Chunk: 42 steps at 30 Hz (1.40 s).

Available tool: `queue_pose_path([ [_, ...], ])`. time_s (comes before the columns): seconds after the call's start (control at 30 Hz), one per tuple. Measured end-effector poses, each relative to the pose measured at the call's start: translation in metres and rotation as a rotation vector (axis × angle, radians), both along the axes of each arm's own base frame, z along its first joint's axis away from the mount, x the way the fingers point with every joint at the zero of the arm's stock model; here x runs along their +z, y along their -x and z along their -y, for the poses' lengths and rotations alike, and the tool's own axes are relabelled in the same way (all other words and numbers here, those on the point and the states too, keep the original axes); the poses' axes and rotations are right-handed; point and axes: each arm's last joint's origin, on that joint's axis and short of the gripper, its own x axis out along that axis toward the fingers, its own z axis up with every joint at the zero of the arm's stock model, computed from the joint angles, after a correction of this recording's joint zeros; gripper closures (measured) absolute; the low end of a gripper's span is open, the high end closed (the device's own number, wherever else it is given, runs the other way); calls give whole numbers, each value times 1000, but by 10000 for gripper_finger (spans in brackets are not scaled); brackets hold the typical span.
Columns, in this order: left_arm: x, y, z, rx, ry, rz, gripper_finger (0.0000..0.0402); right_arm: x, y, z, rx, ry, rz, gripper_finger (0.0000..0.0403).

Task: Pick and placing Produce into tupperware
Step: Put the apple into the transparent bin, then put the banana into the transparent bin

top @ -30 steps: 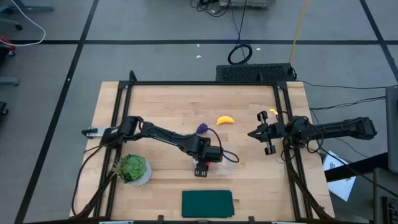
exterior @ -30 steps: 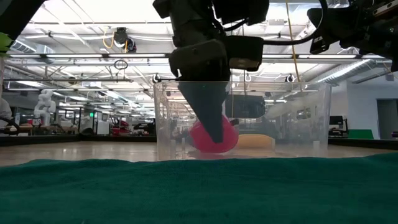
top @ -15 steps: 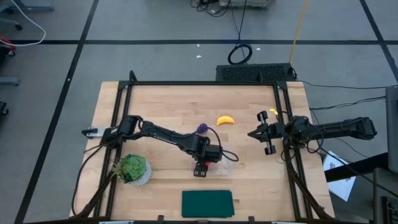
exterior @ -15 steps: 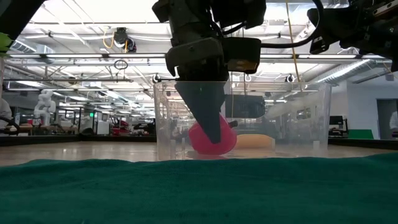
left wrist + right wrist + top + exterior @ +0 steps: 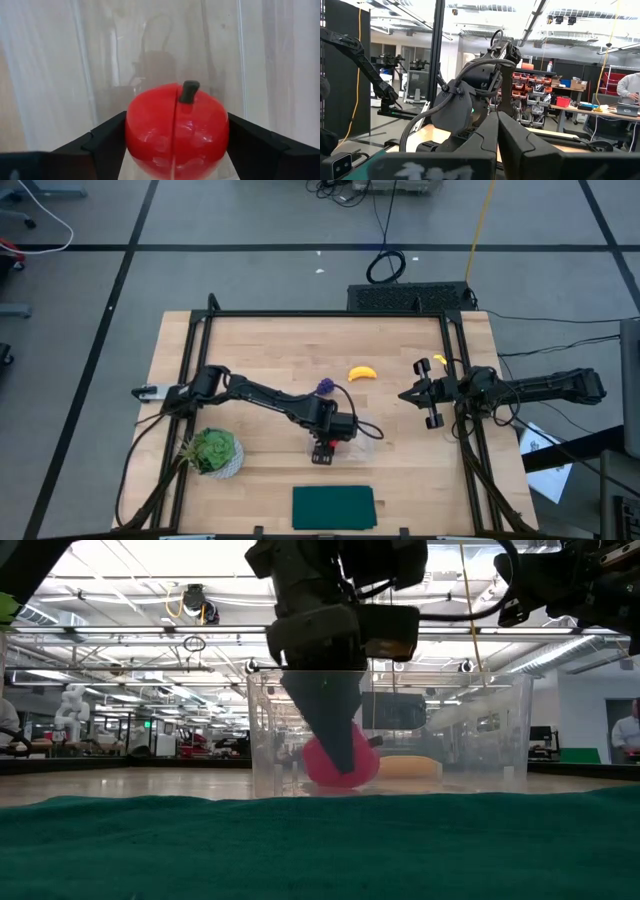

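Release appears under way: the left gripper (image 5: 175, 150) reaches down inside the tupperware (image 5: 390, 730), its fingers spread slightly wider than a second ago, flanking the apple (image 5: 176, 131) rather than squeezing it. In the low view the apple rests on the container floor, as it did a second ago. From above, contact between pads and fruit cannot be confirmed. First piece is effectively placed. Banana (image 5: 362, 373) and grapes (image 5: 325, 386) lie on the table (image 5: 250, 350), near each other, outside the container. Right gripper (image 5: 405, 396) waits at the table's right edge, fingers pressed together, holding nothing
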Motion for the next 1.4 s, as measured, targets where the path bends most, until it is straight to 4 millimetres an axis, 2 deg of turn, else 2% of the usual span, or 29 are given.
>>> queue_pose_path([
  [0.17, -2, 0, 0, -9, 10, -6, 91, 0, 0, 0, 0, 0, 0, 403],
  [0.7, 4, 0, 1, -41, 8, 18, 89, 0, 0, 0, 0, 0, 0, 403],
  [0.93, 31, -2, 2, -64, -32, 87, 89, 0, 0, 0, 0, 0, -2, 403],
  [1.23, 89, 12, -1, -103, -80, 195, 91, -1, -1, 0, 0, 1, -13, 403],
  [1.3, 99, 18, 0, -110, -71, 203, 107, -2, -2, 0, 0, 1, -17, 403],
  [1.4, 109, 22, 1, -111, -67, 222, 162, -2, -1, 0, -1, 3, -16, 403],
])
